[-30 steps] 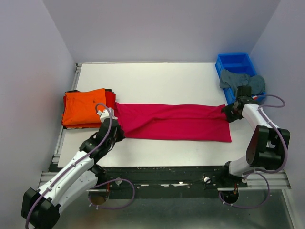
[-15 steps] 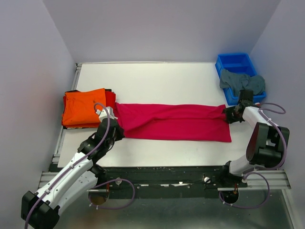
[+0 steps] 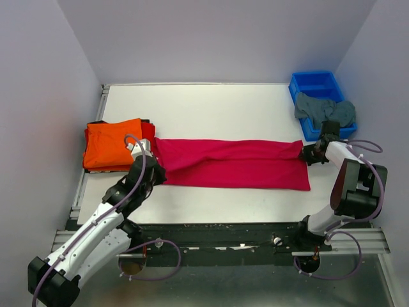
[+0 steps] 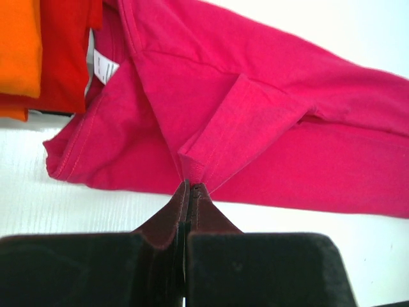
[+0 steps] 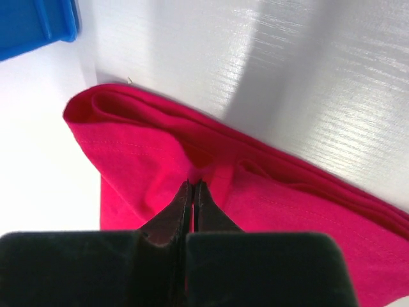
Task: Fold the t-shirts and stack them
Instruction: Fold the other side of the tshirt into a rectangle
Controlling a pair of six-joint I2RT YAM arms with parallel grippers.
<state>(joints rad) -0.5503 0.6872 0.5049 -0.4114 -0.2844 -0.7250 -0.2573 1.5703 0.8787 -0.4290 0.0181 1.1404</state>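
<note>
A crimson-pink t-shirt [image 3: 233,164] lies folded into a long strip across the table [image 3: 211,109]. My left gripper [image 3: 155,171] is shut on its left end, pinching a fold of the cloth [image 4: 192,169]. At the far right corner of the strip, my right gripper [image 3: 307,153] is shut on the crimson-pink cloth [image 5: 195,169]. A folded orange t-shirt [image 3: 112,144] lies on a red t-shirt [image 3: 148,131] at the left edge; both show in the left wrist view, orange [image 4: 18,51] and red [image 4: 64,51]. A grey-teal t-shirt [image 3: 323,110] hangs over the blue bin [image 3: 313,86].
The blue bin stands at the back right corner, close to my right arm, and its corner [image 5: 38,22] shows in the right wrist view. Grey walls close in the table on three sides. White table surface stretches behind the pink strip.
My right gripper has closed onto the right end of the crimson-pink shirt. The left gripper keeps its grip and has shifted slightly.
</note>
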